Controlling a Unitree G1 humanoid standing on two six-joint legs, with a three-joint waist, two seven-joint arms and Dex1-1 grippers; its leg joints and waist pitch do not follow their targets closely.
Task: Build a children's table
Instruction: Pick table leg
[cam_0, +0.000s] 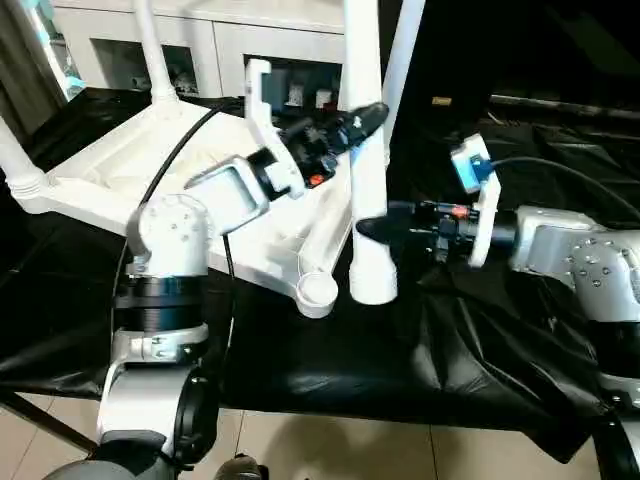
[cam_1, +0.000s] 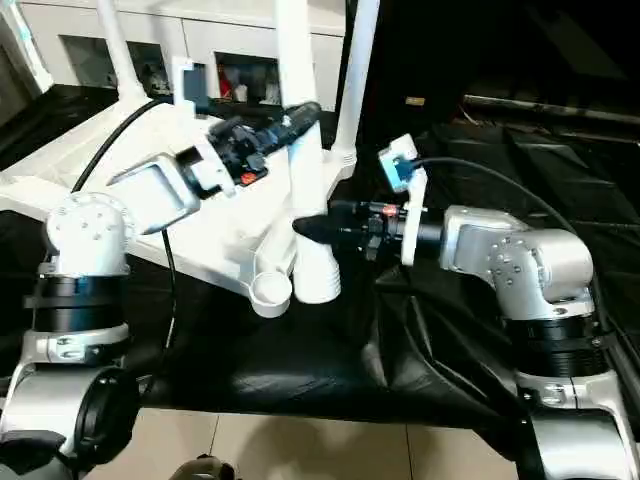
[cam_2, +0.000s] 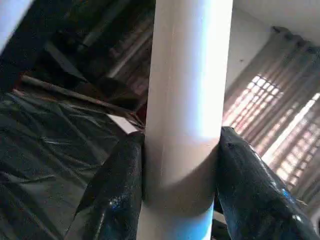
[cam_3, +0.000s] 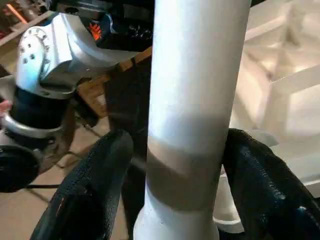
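The white tabletop (cam_0: 100, 170) lies upside down on a black sheet, ribs facing up. Three white legs stand upright in its sockets, one at the back (cam_0: 150, 50), one at the far left (cam_0: 15, 150) and one at the back right (cam_0: 405, 50). The near corner socket (cam_0: 318, 290) is bare. A loose leg (cam_0: 365, 170) hangs upright just right of that socket, flared end (cam_0: 373, 282) down. My left gripper (cam_0: 366, 118) is shut on its middle, black fingers (cam_2: 115, 190) pressed against it. My right gripper (cam_0: 366, 228) stands open around the lower part, with a gap beside one finger (cam_3: 95, 185).
A white cabinet with glass doors (cam_0: 250, 40) stands behind the table. The black sheet (cam_0: 450, 350) lies crumpled under my right arm and ends at the near edge, with pale floor (cam_0: 300, 440) below. A black cable (cam_0: 170, 160) runs over my left arm.
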